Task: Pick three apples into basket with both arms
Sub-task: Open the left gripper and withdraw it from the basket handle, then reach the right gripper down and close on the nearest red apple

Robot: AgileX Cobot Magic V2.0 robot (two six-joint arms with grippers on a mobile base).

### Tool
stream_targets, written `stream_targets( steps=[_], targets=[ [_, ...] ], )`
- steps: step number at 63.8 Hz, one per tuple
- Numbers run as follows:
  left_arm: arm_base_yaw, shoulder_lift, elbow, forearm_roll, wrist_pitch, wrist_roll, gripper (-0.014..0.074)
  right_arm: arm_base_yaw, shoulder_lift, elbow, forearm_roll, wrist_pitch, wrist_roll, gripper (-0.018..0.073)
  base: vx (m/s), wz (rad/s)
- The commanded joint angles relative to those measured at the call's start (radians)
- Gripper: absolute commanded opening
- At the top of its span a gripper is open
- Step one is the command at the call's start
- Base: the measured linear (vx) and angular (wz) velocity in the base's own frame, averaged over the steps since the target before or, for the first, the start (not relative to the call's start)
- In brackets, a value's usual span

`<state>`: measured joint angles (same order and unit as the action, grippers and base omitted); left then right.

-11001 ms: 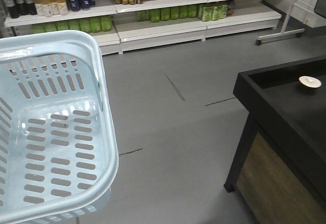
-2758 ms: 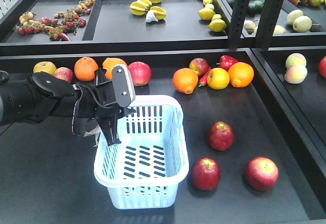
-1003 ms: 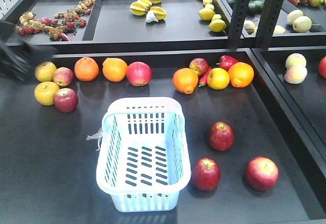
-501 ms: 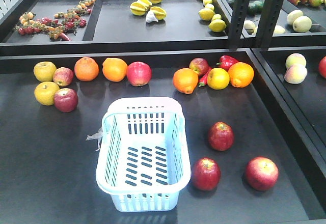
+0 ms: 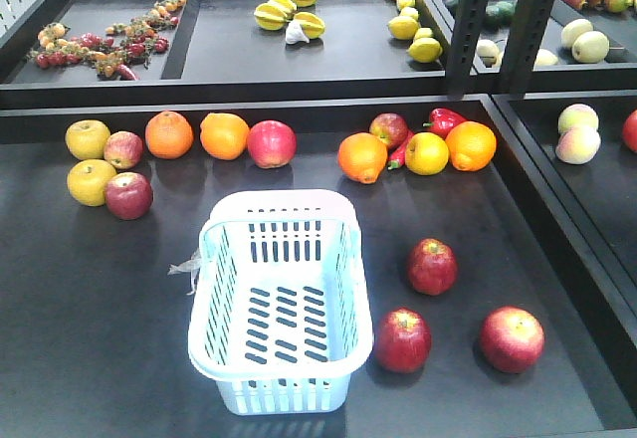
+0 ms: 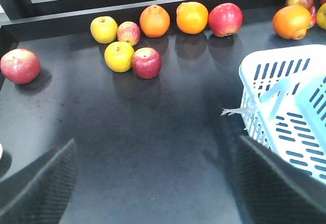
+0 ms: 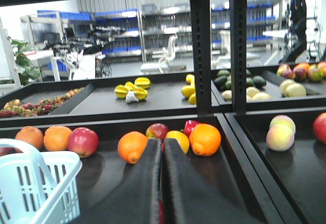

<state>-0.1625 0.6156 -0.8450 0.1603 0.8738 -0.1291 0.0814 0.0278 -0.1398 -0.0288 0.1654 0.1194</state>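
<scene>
Left end effector (image 6: 155, 142): fingers wide apart over bare surface (image 6: 127, 132), basket (image 6: 285, 76) just beside its right finger, open room out to the left edge. Right end effector (image 7: 162, 150): fingers pressed together, pointing at the back-edge fruit row (image 7: 204, 138). Basket sits front middle. Three apples lie outside it toward the front right corner: near apple (image 5: 402, 339) just beside the basket wall, second apple (image 5: 432, 266) behind, third apple (image 5: 513, 338) nearer the right edge
</scene>
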Motion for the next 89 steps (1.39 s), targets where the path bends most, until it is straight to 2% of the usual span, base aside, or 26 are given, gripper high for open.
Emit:
stream_targets(
  steps=[1, 13, 20, 25, 38, 46, 55, 66, 74, 80, 89],
  targets=[
    [0.003, 0.005, -0.023, 0.008, -0.049, -0.012, 0.059, -0.001, 0.096, -0.151, 0.005, 0.074, 0.003, -0.0009, 0.0, 0.0],
    [0.003, 0.005, -0.023, 0.008, -0.046, -0.012, 0.059, -0.001, 0.361, -0.448, -0.017, 0.509, -0.07, -0.0009, 0.0, 0.0],
    [0.003, 0.005, -0.023, 0.007, -0.046, -0.012, 0.059, -0.001, 0.505, -0.588, -0.013, 0.674, -0.119, -0.0009, 0.0, 0.0],
    [0.003, 0.005, -0.023, 0.007, -0.046, -0.012, 0.059, -0.001, 0.589, -0.658, -0.013, 0.75, -0.114, -0.0009, 0.0, 0.0],
    [0.003, 0.005, -0.023, 0.007, -0.046, -0.012, 0.059, -0.001, 0.694, -0.7, 0.0, 0.802, -0.165, 0.0008, 0.0, 0.0],
    [0.003, 0.005, -0.023, 0.007, -0.046, -0.012, 0.059, -0.001, 0.707, -0.7, 0.041, 0.822, -0.201, 0.0085, 0.0, 0.0],
    [0.003, 0.005, -0.023, 0.007, -0.046, -0.012, 0.059, -0.001, 0.707, -0.7, 0.048, 0.854, -0.218, 0.0258, 0.0, 0.0],
    [0.003, 0.005, -0.023, 0.007, -0.046, -0.012, 0.059, -0.001, 0.707, -0.7, 0.048, 0.891, -0.21, 0.0555, 0.0, 0.0],
    [0.003, 0.005, -0.023, 0.007, -0.046, -0.012, 0.059, -0.001, 0.707, -0.7, 0.048, 0.891, -0.224, 0.0724, 0.0, 0.0],
    [0.003, 0.005, -0.023, 0.007, -0.046, -0.012, 0.059, -0.001, 0.727, -0.704, 0.072, 0.891, -0.286, 0.0727, 0.0, 0.0],
    [0.003, 0.005, -0.023, 0.007, -0.046, -0.012, 0.059, 0.031, 0.824, -0.724, 0.186, 0.888, -0.429, 0.0706, 0.0, 0.0]
  ],
)
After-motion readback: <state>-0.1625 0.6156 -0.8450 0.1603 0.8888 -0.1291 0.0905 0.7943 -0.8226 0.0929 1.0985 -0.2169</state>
